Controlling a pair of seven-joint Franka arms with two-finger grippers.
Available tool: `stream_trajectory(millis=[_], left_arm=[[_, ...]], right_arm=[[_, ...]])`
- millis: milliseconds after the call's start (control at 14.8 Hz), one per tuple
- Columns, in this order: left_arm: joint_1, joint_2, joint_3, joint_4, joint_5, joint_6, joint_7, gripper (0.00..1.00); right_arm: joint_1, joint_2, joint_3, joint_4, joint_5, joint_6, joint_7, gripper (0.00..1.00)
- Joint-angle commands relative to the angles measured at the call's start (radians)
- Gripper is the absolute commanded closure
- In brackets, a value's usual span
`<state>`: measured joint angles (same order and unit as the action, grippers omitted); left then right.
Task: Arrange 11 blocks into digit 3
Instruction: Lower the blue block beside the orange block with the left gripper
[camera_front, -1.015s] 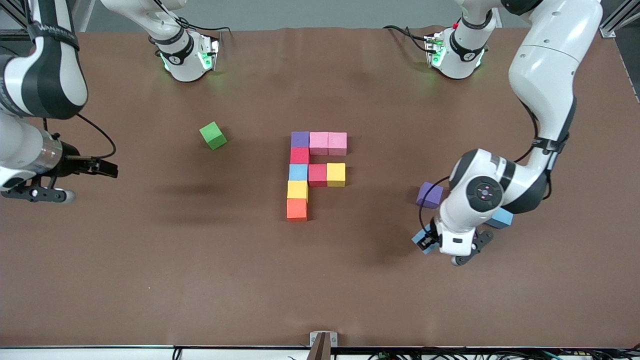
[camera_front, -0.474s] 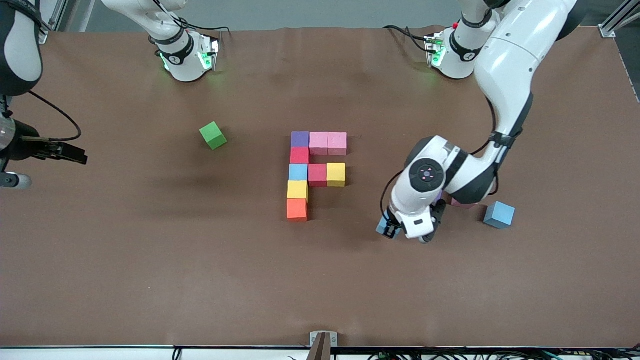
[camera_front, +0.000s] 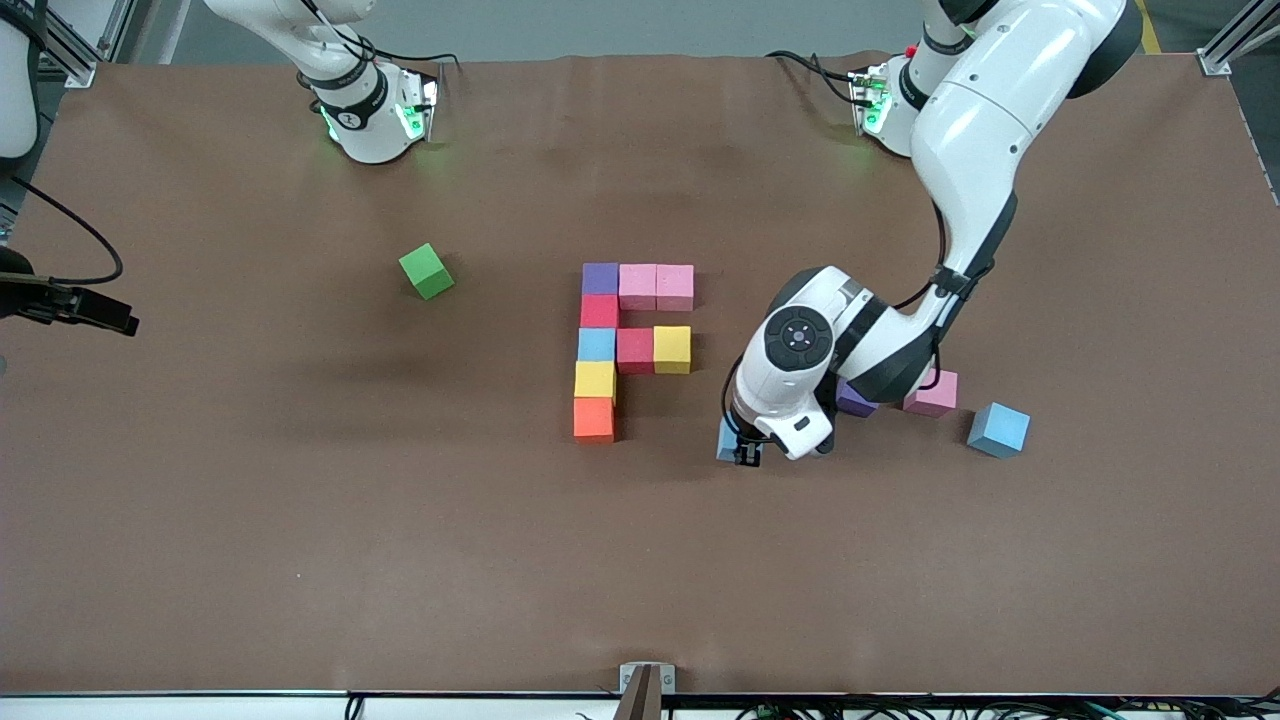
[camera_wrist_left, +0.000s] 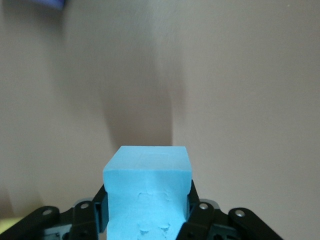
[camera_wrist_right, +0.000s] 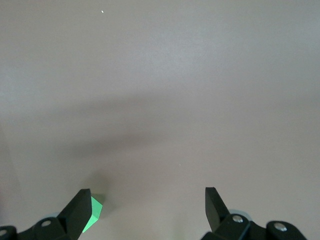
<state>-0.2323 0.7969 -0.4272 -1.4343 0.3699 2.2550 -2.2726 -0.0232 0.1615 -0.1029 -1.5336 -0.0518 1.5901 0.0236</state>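
Observation:
A partial figure of blocks lies mid-table. Its column runs purple (camera_front: 600, 278), red (camera_front: 599, 311), blue (camera_front: 596, 345), yellow (camera_front: 595, 380), orange (camera_front: 593, 419). Two pink blocks (camera_front: 656, 287) extend from the purple one. A red (camera_front: 635, 350) and a yellow (camera_front: 672, 349) extend from the blue one. My left gripper (camera_front: 741, 452) is shut on a light blue block (camera_front: 726, 438) (camera_wrist_left: 147, 170), over bare table beside the orange block, toward the left arm's end. My right gripper (camera_wrist_right: 145, 200) stands open and empty at the right arm's end of the table (camera_front: 105, 318).
Loose blocks lie toward the left arm's end: a purple one (camera_front: 853, 402) half hidden under the left arm, a pink one (camera_front: 932, 393) and a blue one (camera_front: 998, 430). A green cube (camera_front: 426, 271) sits toward the right arm's end and peeks past a right finger (camera_wrist_right: 92, 212).
My left arm has carried the light blue block from beside the loose blocks toward the figure, uncovering the pink block. My right arm has drawn back toward its end of the table.

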Motion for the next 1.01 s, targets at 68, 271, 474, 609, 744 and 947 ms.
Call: stream_trajectory(millis=[68, 271, 474, 609, 744, 947], left_arm=[[-0.088, 0.093, 0.027, 0.15, -0.003, -0.008, -0.186, 0.53], [-0.137, 0.134, 0.038, 0.186, -0.012, -0.008, -0.244, 0.53], [-0.162, 0.172, 0.036, 0.221, -0.025, 0.0, -0.286, 0.53], [-0.176, 0.188, 0.036, 0.23, -0.026, 0.011, -0.291, 0.53], [-0.185, 0.196, 0.036, 0.239, -0.026, 0.026, -0.289, 0.53], [-0.205, 0.197, 0.036, 0.239, -0.026, 0.038, -0.289, 0.53]], right_arm=[[-0.006, 0.032, 0.014, 0.074, 0.012, -0.024, -0.002, 0.0], [0.017, 0.021, 0.023, 0.101, 0.02, -0.12, 0.002, 0.0], [0.035, 0.016, 0.022, 0.122, 0.018, -0.128, -0.005, 0.0], [0.034, 0.02, 0.02, 0.165, 0.023, -0.149, -0.01, 0.0], [0.032, 0.012, 0.022, 0.167, 0.023, -0.202, -0.014, 0.0], [0.035, -0.019, 0.019, 0.132, 0.027, -0.21, -0.024, 0.0]])
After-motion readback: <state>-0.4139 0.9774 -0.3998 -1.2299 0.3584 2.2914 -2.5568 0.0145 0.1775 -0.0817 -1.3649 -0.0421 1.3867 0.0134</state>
